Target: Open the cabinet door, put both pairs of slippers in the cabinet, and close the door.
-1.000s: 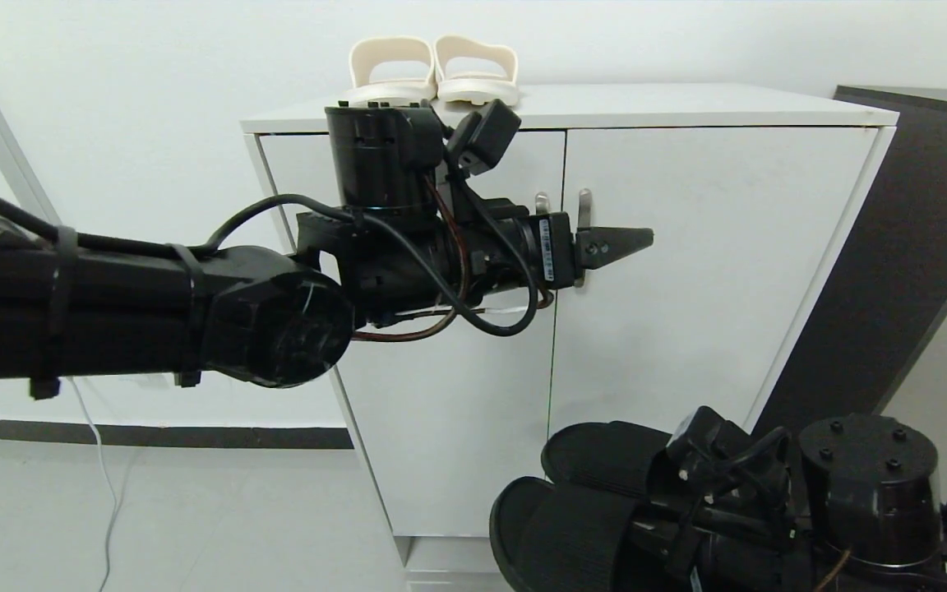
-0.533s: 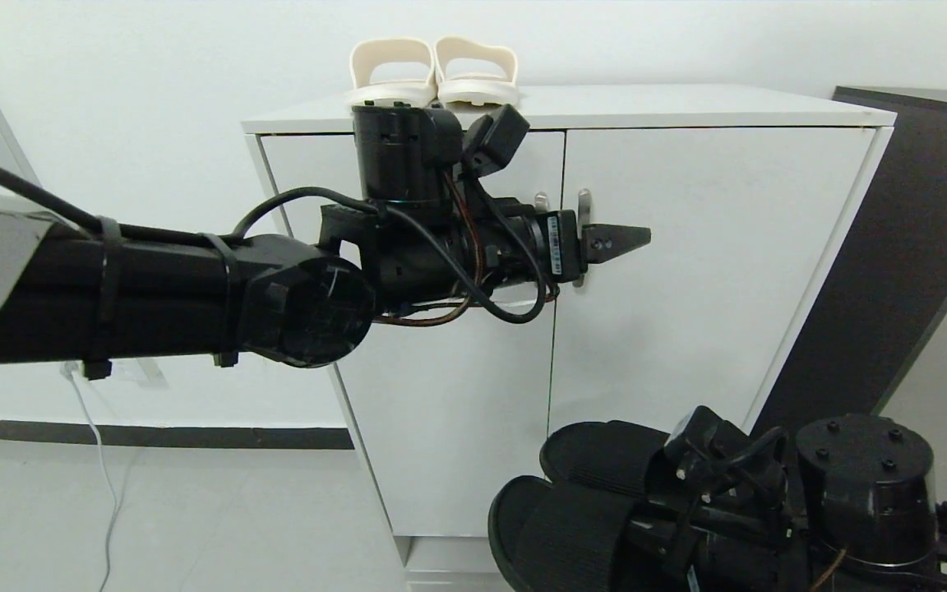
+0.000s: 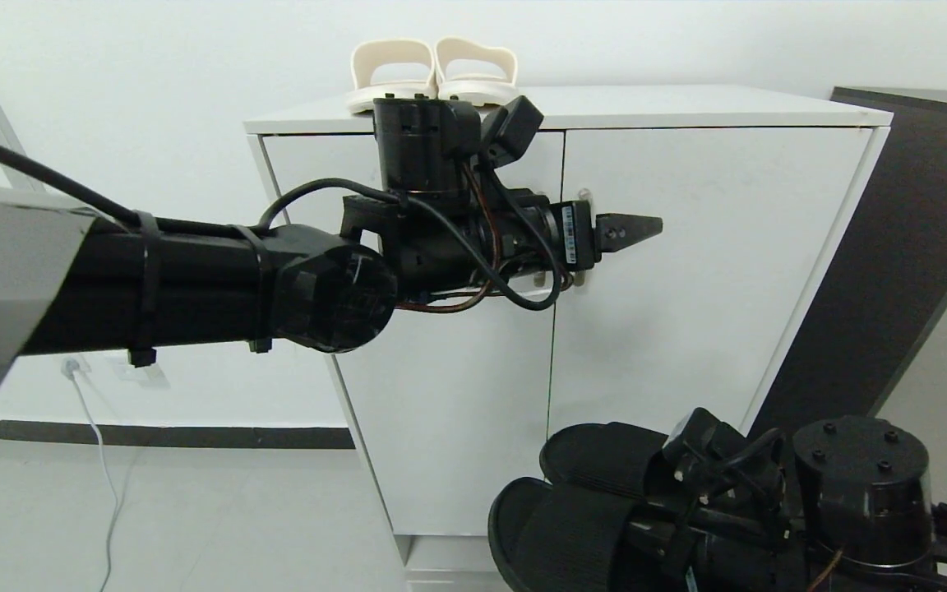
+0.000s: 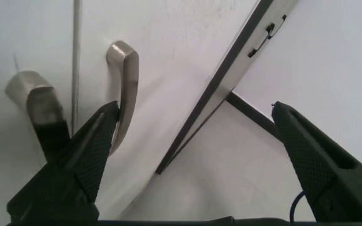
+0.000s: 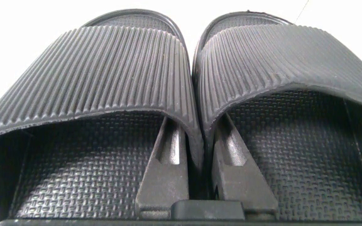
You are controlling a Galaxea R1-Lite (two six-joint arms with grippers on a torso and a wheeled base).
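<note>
The white cabinet (image 3: 687,247) stands with both doors closed. A cream pair of slippers (image 3: 432,70) rests on its top. My left gripper (image 3: 638,230) is at the seam between the doors, level with the metal handles. In the left wrist view it (image 4: 193,157) is open, with one finger (image 4: 80,169) right beside the right-hand door's handle (image 4: 124,88); the other handle (image 4: 33,100) lies just past it. The black pair of slippers (image 3: 580,501) hangs low in front of the cabinet. My right gripper (image 5: 200,176) is shut on it, pinching the two inner sides together.
A dark panel (image 3: 893,271) leans against the wall right of the cabinet. A white cable (image 3: 103,469) hangs from a wall socket at the left, above a dark baseboard (image 3: 153,436). Open floor lies left of the cabinet.
My left arm has pushed forward and slightly up, so the gripper now covers the handles in the head view. The right arm with the black slippers has barely moved.
</note>
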